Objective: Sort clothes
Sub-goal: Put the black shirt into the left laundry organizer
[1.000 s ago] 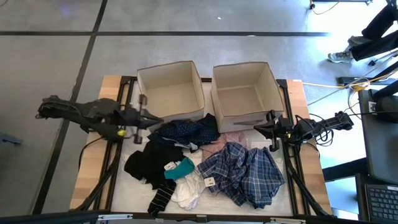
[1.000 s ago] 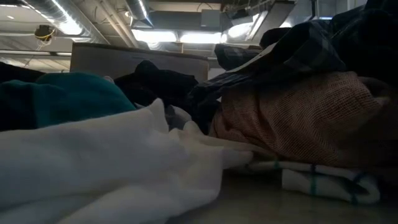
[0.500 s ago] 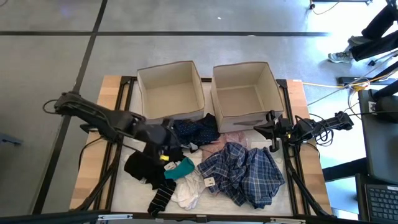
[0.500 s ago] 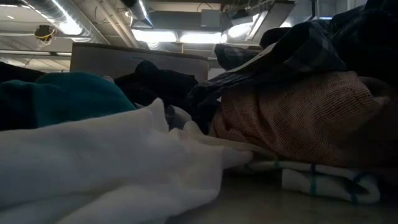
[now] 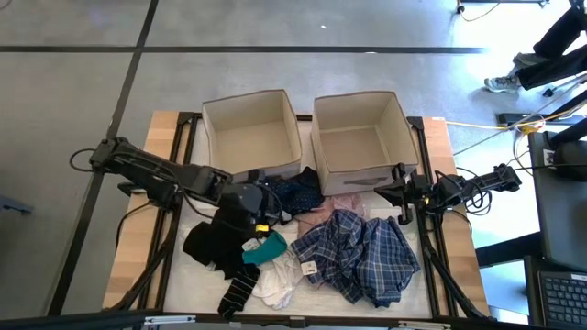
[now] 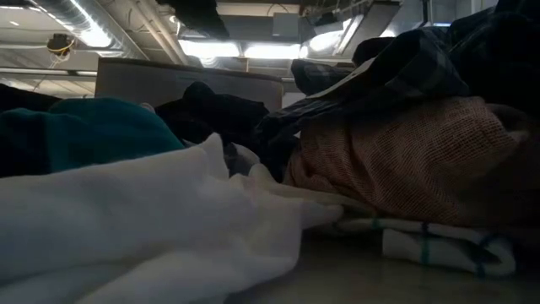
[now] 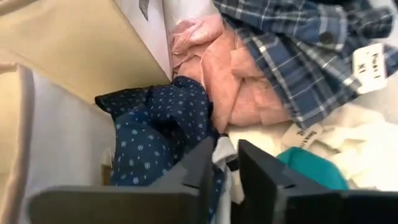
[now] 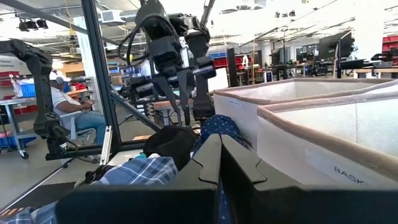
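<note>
The clothes lie in a heap in front of two beige boxes: a navy dotted piece (image 5: 292, 190), a black piece (image 5: 213, 243), a teal item (image 5: 269, 247), a pink piece (image 5: 336, 209), a blue-plaid shirt (image 5: 362, 252), a white piece (image 5: 280, 280) and a striped sock (image 5: 238, 291). My left gripper (image 5: 264, 218) is open with a narrow gap and points down over the edge of the navy piece (image 7: 149, 137), next to the black one; it also shows in the right wrist view (image 8: 194, 118). My right gripper (image 5: 383, 191) is shut and empty at the table's right. My left gripper comes from above with its fingertips (image 7: 202, 163) well above the navy dotted piece; a bit of pale cloth shows in the gap between them. The fingers touch no cloth.
The left beige box (image 5: 246, 95) and the right beige box (image 5: 356, 95) stand open at the table's far side, right behind the heap. A paper tag (image 7: 372, 59) lies on the plaid shirt. A person sits in the room beyond the table (image 8: 65, 102).
My left gripper has swung from the table's left side toward its right edge and a little toward the near edge, ending over the left part of the heap. The clothes have stayed where they were.
</note>
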`<state>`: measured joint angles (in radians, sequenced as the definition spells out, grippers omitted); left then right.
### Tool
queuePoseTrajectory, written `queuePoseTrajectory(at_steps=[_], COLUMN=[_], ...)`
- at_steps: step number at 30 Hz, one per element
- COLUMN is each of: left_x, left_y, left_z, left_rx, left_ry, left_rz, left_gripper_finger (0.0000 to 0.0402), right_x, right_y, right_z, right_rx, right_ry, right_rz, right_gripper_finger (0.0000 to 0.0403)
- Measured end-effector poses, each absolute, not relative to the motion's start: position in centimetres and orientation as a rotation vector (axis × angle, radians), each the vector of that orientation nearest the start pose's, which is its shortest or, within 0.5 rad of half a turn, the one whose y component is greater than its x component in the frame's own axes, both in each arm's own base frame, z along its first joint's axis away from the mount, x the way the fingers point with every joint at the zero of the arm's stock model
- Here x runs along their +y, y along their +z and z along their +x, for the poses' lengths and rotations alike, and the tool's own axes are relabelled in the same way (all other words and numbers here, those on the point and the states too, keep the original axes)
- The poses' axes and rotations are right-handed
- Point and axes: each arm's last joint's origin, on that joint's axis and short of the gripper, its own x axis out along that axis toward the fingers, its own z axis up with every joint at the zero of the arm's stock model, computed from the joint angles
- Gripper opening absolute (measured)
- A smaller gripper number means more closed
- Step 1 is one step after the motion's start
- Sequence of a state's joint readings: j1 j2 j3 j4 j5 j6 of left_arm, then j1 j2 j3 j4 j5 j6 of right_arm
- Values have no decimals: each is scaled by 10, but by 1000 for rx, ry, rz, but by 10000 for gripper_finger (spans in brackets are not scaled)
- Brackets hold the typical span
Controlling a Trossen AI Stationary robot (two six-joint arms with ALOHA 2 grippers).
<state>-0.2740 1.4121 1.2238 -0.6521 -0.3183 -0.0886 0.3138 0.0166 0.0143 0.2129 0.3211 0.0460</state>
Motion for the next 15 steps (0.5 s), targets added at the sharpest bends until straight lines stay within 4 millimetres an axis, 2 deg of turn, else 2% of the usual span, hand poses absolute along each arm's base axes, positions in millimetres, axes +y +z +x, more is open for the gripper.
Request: queuePoseTrajectory(at_steps=[3,8,11,15], left_x=[-74,-84,-92,-105], left_y=[310,301,297,286], left_z=[279,260,248,240], left_rx=[838,1004,1089,1107], left_ry=[92,151,197,226], left_rz=[119,6,-66,-125], left_gripper_finger=[123,185,202,207], right_x=[20,21,21,21], right_y=[187,184,184,184], right_z=[93,93,93,93], right_rx=[-193,-169,-165,-165], right_ry=[-3,-3,-3,-3], right_rz=[109,104,103,103], right_gripper_finger=[12,12,12,12])
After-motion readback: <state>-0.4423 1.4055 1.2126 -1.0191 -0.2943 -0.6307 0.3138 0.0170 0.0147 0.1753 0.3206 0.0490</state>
